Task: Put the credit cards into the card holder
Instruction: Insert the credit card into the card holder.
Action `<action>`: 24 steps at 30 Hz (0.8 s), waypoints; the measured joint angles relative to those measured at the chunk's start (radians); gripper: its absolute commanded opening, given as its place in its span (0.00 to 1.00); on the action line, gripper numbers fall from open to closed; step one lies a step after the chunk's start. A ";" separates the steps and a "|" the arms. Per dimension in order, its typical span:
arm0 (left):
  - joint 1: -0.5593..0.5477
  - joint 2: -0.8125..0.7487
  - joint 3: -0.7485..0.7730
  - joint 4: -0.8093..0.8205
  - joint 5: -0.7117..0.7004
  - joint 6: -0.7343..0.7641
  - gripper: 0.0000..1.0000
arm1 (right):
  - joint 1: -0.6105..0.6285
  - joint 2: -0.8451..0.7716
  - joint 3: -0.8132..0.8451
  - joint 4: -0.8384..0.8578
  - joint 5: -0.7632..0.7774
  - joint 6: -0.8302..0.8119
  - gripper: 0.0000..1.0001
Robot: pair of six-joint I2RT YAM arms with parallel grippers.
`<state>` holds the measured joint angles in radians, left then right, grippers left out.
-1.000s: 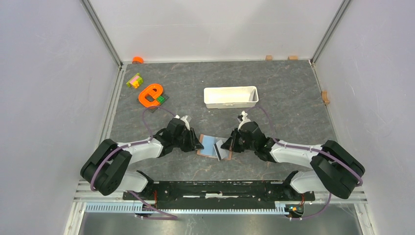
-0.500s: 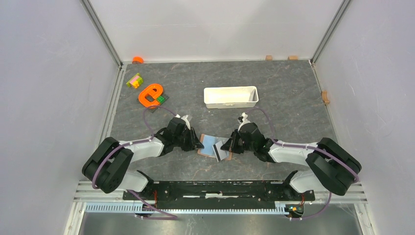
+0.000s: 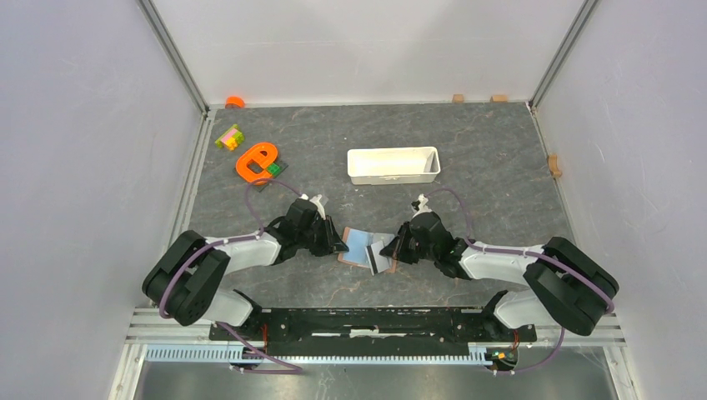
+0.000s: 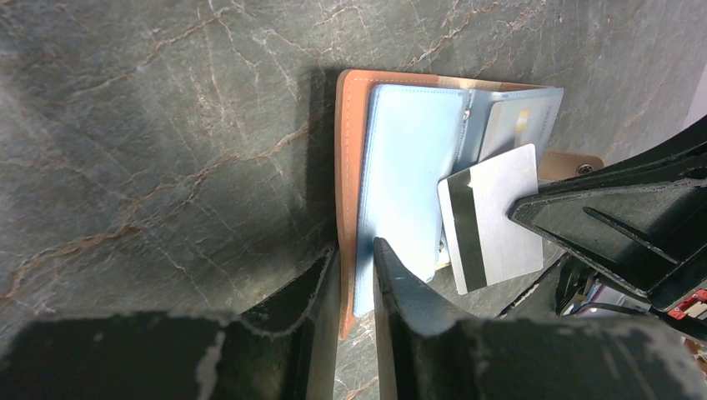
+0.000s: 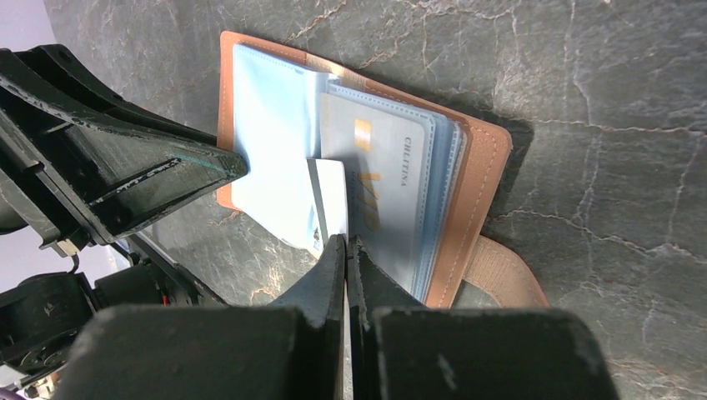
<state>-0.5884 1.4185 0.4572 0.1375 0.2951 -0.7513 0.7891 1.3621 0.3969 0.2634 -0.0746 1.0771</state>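
Holder (image 4: 348, 150): open on table, tray (image 3: 392, 178) at its 12 o'clock. One card (image 5: 392, 183) already sleeved. Second, striped card (image 4: 492, 217) pinched edgewise in right gripper (image 5: 346, 246), not yet seated. Left gripper (image 4: 354, 262) clamps cover edge.

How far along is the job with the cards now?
Done: one pale card with a gold chip sits in a sleeve of the open brown leather-like card holder. In hand: the right gripper pinches the pale card with a dark stripe; the left gripper clamps the holder's edge. Left: sliding that card in.
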 measured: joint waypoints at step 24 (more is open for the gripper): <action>0.005 0.014 0.002 0.015 0.021 0.026 0.24 | 0.001 0.074 0.032 0.031 0.081 0.049 0.00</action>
<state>-0.5835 1.4330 0.4591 0.1524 0.3164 -0.7258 0.7898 1.4361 0.4294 0.2939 0.0063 1.1259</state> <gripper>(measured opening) 0.250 0.007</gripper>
